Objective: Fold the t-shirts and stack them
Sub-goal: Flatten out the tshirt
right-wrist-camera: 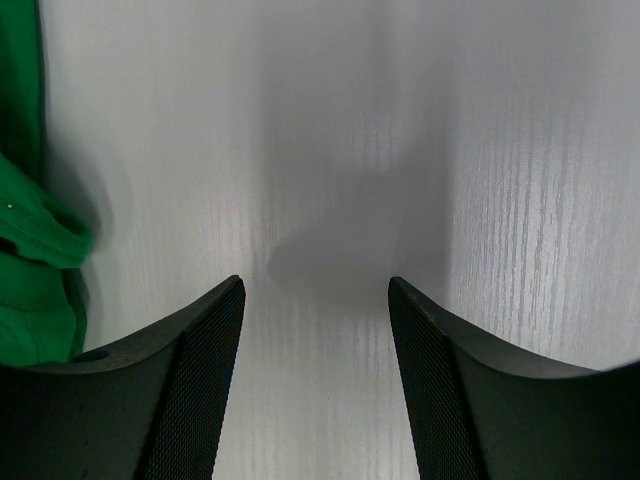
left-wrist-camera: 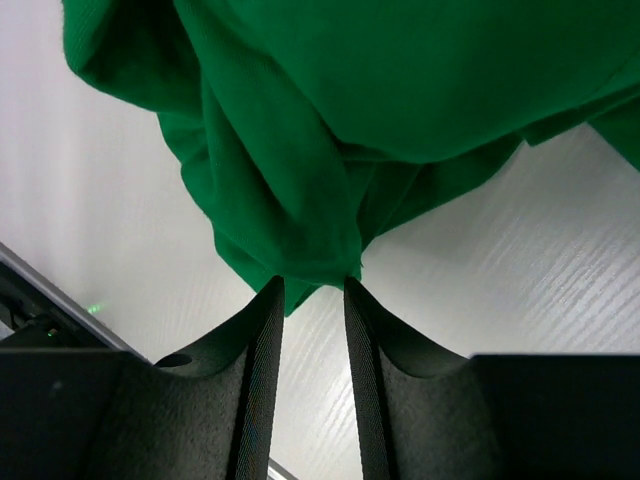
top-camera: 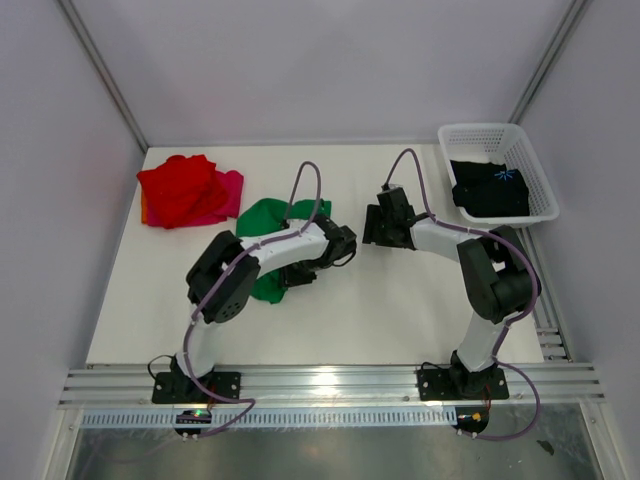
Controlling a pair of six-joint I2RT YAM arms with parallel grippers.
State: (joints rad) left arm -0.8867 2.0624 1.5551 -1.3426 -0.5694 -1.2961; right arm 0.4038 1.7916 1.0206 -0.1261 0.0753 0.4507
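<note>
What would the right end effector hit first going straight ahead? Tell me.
Probably the bare table: the open right end effector points at it, with the green t-shirt off to the side.

Open tabletop (top-camera: 400,300) right of green t-shirt (top-camera: 265,215)

White table (top-camera: 400,320) taken as reference. Its top shows a fine wood-like grain in both wrist views.

- Behind table: plain pale grey-lilac back wall (top-camera: 340,60).
- Left and right of table: left side wall (top-camera: 50,250) and right side wall (top-camera: 605,110), same tone.
- At table's back corners: left metal strut (top-camera: 105,75) and right metal strut (top-camera: 548,62), each slanting outward.
- Along table's near edge: ribbed aluminium rail (top-camera: 330,385), glare at mid-length.
- In front of the rail: slotted white strip (top-camera: 330,417), then dull grey metal surface (top-camera: 300,455).

Light is even and diffuse, and shadows on the table are soft-edged.
</note>
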